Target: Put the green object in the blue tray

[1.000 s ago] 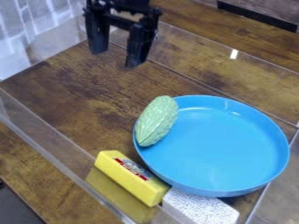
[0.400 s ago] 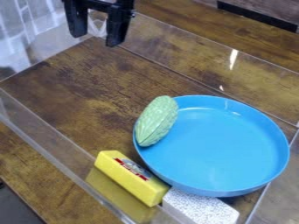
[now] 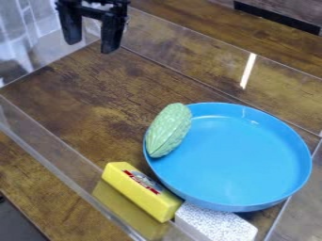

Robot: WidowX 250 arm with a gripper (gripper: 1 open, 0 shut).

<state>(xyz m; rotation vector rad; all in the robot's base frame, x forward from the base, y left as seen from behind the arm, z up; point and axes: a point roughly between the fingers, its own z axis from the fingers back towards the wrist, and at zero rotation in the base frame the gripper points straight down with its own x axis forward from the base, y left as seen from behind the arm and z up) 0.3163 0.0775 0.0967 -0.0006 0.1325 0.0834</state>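
The green object (image 3: 168, 129) is a pale green bumpy oval. It lies tilted on the left rim of the blue tray (image 3: 258, 193), partly over the rim and partly inside. The tray is a large round blue dish at the right of the wooden table. My gripper (image 3: 92, 36) hangs at the top left, far from both, with its two dark fingers apart and nothing between them.
A yellow rectangular block (image 3: 139, 190) lies at the front, touching the tray's left front rim. A white speckled sponge block (image 3: 216, 226) sits at the bottom edge by the tray. A clear acrylic wall (image 3: 51, 141) fences the table area.
My gripper has moved left and away from the tray, from top centre to the top left corner. The green object, tray and blocks have not moved.
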